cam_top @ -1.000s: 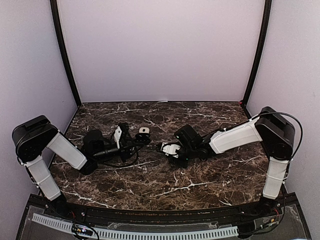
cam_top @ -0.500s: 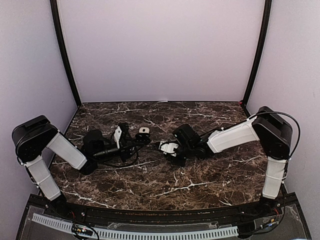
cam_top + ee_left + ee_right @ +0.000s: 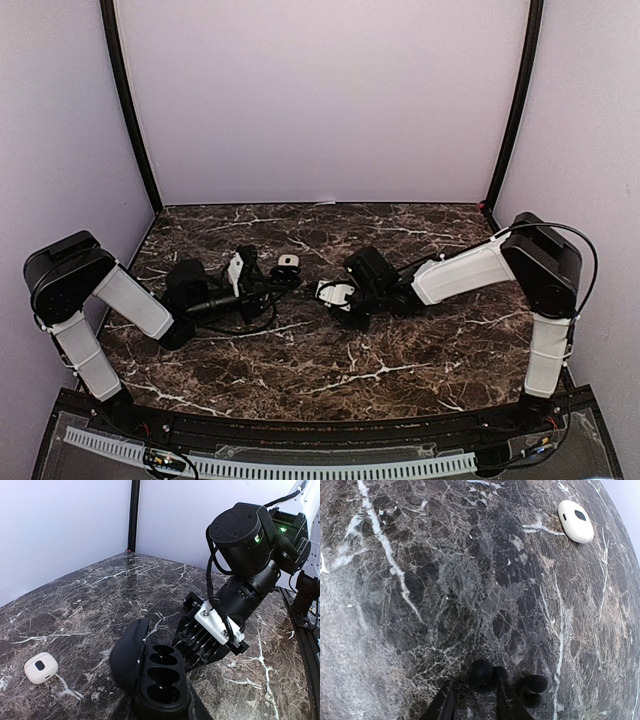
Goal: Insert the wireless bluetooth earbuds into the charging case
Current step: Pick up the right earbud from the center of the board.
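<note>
In the left wrist view my left gripper (image 3: 161, 711) is shut on a black charging case (image 3: 162, 677). Its lid stands open to the left and its wells are empty. My right gripper (image 3: 474, 696) is part open at a dark earbud (image 3: 482, 674) just above the marble. A second dark earbud (image 3: 534, 687) lies just right of its fingers. In the top view the right gripper (image 3: 335, 294) sits close to the left gripper (image 3: 272, 285), and the left wrist view shows the right gripper (image 3: 202, 642) right behind the case.
A small white oval case (image 3: 40, 667) lies shut on the marble table (image 3: 330, 355) beyond the left gripper. It also shows in the top view (image 3: 288, 262) and the right wrist view (image 3: 576, 521). Walls enclose the back and sides.
My right gripper has moved a little to the left, closer to the left gripper and the open case. The left arm has not moved.
</note>
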